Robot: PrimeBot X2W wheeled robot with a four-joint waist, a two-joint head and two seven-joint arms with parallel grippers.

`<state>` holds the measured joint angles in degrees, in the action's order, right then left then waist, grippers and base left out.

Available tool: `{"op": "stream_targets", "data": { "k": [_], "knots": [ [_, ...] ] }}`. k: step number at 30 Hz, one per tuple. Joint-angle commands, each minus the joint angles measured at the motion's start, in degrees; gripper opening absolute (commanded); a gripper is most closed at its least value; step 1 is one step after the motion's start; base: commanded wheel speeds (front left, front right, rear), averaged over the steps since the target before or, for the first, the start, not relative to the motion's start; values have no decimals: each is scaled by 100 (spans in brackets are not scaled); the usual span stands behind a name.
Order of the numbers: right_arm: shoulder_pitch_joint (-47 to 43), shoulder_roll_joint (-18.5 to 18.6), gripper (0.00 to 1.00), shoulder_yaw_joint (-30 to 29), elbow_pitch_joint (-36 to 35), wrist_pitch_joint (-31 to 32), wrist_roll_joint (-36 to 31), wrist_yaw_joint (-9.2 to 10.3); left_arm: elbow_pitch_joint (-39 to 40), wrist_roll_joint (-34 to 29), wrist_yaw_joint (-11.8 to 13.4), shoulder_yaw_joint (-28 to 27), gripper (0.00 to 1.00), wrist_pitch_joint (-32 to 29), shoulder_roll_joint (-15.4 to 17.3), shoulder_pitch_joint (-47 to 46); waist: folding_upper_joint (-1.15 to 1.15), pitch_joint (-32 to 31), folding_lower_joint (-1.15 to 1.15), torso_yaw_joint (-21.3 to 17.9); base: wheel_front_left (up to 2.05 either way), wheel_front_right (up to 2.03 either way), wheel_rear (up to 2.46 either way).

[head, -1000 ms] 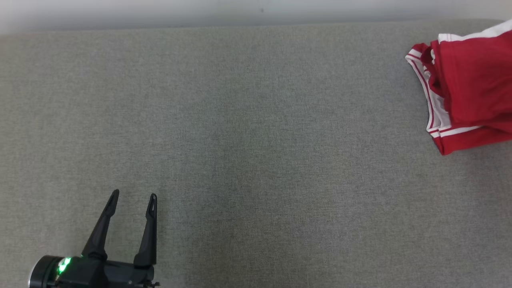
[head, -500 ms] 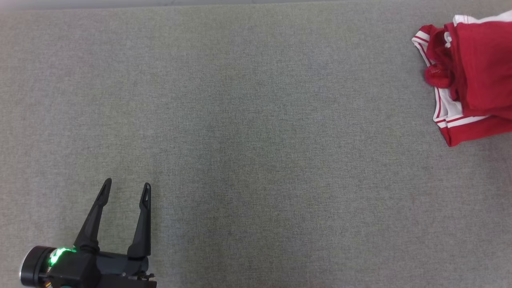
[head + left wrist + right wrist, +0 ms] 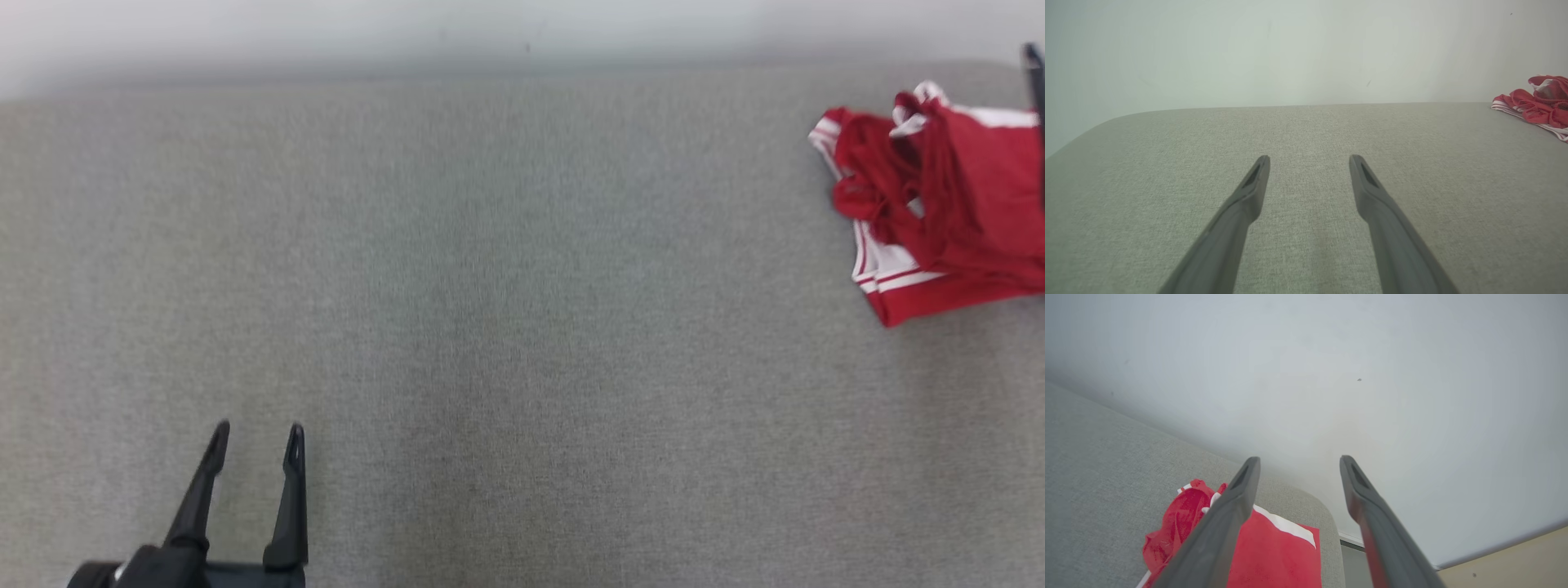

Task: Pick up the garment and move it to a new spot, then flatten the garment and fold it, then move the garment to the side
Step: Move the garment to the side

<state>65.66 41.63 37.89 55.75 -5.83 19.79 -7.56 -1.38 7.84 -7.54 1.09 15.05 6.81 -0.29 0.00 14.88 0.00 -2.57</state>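
The red garment [image 3: 955, 204] with white stripes lies bunched at the far right of the grey fabric surface [image 3: 522, 286]. Its left part is crumpled and a striped hem shows below. In the left wrist view the garment [image 3: 1539, 108] sits far off to the right. My left gripper [image 3: 257, 430] is open at the lower left over bare fabric, far from the garment; its fingers also stand spread in its wrist view [image 3: 1309, 159]. My right gripper [image 3: 1300, 460] is open above the garment [image 3: 1274, 551], holding nothing. One of its fingertips [image 3: 1035, 65] shows at the right edge.
A pale wall [image 3: 522, 24] runs along the back of the surface. The surface's rounded far corner [image 3: 1327, 522] lies just beyond the garment, with a beige floor [image 3: 1515, 567] past it.
The head camera has shifted up and down. The garment's left part has crumpled into a bunch, and a right fingertip has come into the head view at the right edge. The left gripper stays open.
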Motion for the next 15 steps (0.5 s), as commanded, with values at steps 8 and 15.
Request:
{"op": "stream_targets", "data": {
  "k": [8, 15],
  "knots": [
    [-1351, -1034, 100, -1186, -249, -931, 62, 13, -274, -97, 13, -262, 100, 16, -191, 559, 0, -1187, 0, -119, 0, 0, 0],
    [-2901, -1720, 100, -2420, -1752, -938, -496, 13, -350, -172, 13, -366, 100, 16, -283, 654, 0, -1507, 0, -106, 0, 0, 0]
  ]
}}
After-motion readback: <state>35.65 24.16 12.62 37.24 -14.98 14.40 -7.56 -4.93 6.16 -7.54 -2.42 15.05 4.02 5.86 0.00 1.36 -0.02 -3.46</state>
